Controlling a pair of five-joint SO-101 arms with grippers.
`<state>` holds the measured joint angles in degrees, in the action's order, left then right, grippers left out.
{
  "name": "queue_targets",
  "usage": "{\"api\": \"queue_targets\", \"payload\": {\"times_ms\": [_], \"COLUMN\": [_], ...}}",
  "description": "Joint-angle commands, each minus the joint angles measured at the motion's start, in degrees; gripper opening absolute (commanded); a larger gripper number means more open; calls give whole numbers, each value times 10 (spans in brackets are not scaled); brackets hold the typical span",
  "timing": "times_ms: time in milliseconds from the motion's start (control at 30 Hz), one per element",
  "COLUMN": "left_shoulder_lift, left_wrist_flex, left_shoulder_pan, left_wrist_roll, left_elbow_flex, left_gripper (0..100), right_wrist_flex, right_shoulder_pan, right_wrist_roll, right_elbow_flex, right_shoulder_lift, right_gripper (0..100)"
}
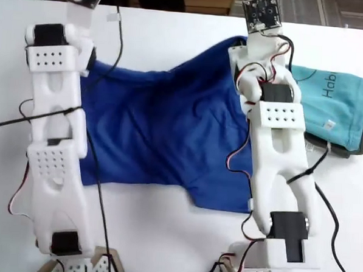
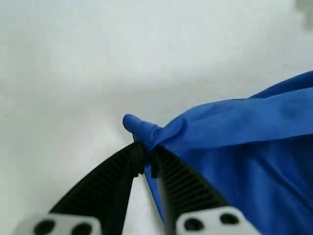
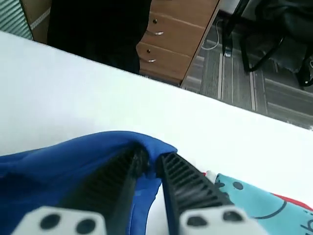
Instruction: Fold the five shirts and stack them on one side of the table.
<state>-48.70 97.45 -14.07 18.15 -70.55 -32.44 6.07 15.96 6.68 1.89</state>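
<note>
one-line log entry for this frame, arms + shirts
blue shirt: spread on table | left gripper: shut on its corner | right gripper: shut on its edge | teal shirt: folded, beside right arm

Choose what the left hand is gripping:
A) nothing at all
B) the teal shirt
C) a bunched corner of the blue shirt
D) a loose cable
C: in the left wrist view the left hand is shut on a bunched corner of the blue shirt, while the teal shirt lies off to one side.
</note>
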Motion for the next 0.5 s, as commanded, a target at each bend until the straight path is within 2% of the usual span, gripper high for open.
{"api": "queue_targets", "payload": {"times_ms": [0, 267, 467], "left_shoulder_lift": [-17, -24, 41], "left_wrist_flex": [24, 51, 52], "left_shoulder_pan": [-6, -31, -36], "left_wrist_roll": [1, 2, 20], "left_elbow_flex": [-52, -50, 78], "left_gripper": [36, 37, 35], "right_wrist_flex": [-8, -121, -197], "right_shoulder_pan": [-9, -36, -60], "right_wrist_roll": [-1, -1, 0], "right_elbow_flex": [-4, -4, -4], "right_shoulder_lift": [-4, 12, 36], "right_gripper": [19, 19, 19]}}
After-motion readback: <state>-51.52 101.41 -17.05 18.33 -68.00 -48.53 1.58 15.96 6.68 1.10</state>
